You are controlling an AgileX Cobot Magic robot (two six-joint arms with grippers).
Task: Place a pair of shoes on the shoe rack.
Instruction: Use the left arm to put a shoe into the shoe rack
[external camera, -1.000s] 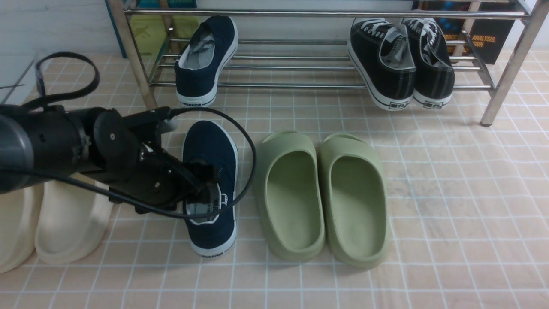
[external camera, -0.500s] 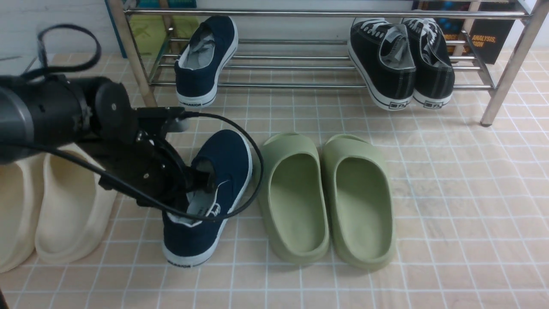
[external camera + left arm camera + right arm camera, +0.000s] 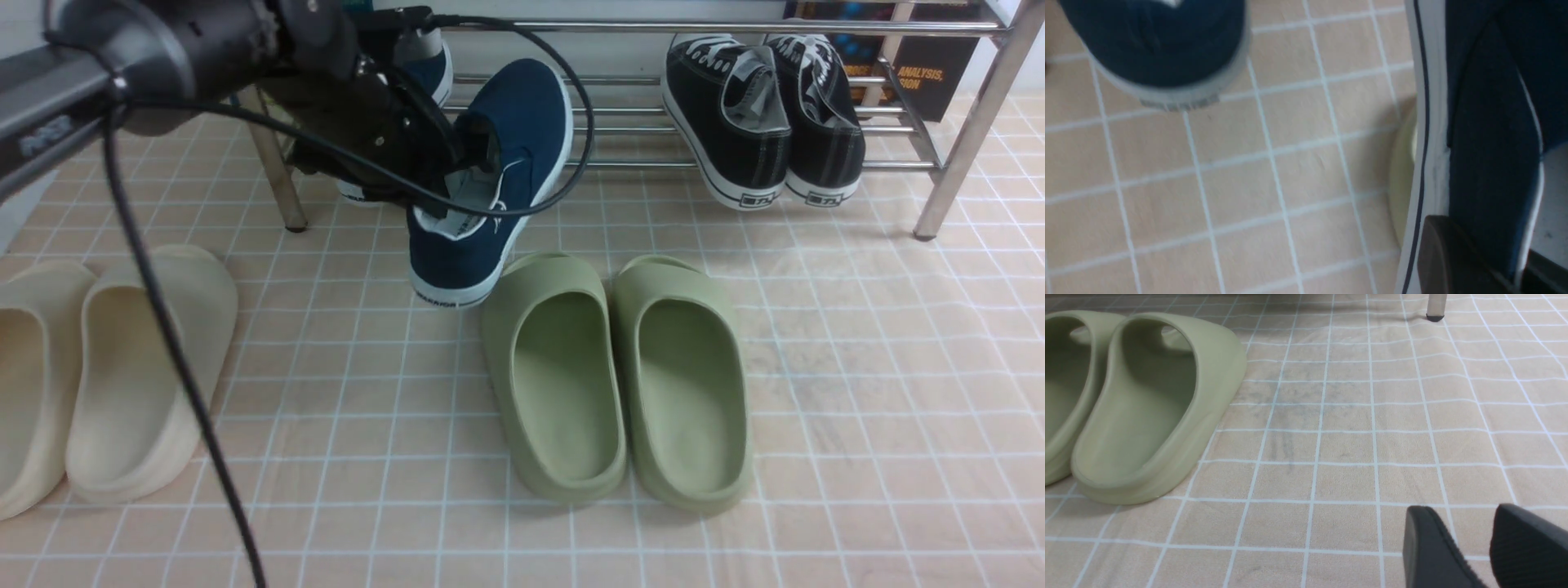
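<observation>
The left gripper (image 3: 478, 159) clamps the near side wall of a navy shoe (image 3: 506, 163) at its opening, one finger inside over the grey insole and the rest of the arm reaching in from the left and above. The shoe hangs from that grip in front of the chrome rack (image 3: 653, 26), toe raised before the lower bars, printed heel down near the toe of the green slides (image 3: 620, 376). Its long axis runs steeply from the low, near heel up and away to the toe, leaning a little to the right, with the opening facing the camera. The second shoe (image 3: 430, 61) stands on the rack just behind the arm, mostly hidden by it. Black sneakers (image 3: 763, 114) lean on the rack's right half, and cream slides (image 3: 106, 376) lie on the tiled floor (image 3: 857, 367) at far left. Only the left wrist view shows the grip up close: a dark finger (image 3: 1447, 257) pressed against the shoe (image 3: 1490, 143) by its white sole, with the second shoe's heel (image 3: 1159, 45) blurred beyond. The right gripper (image 3: 1466, 516) shows only in its own wrist view, low over the floor to the right of the green slides (image 3: 1147, 408), fingers parted with nothing between them.
</observation>
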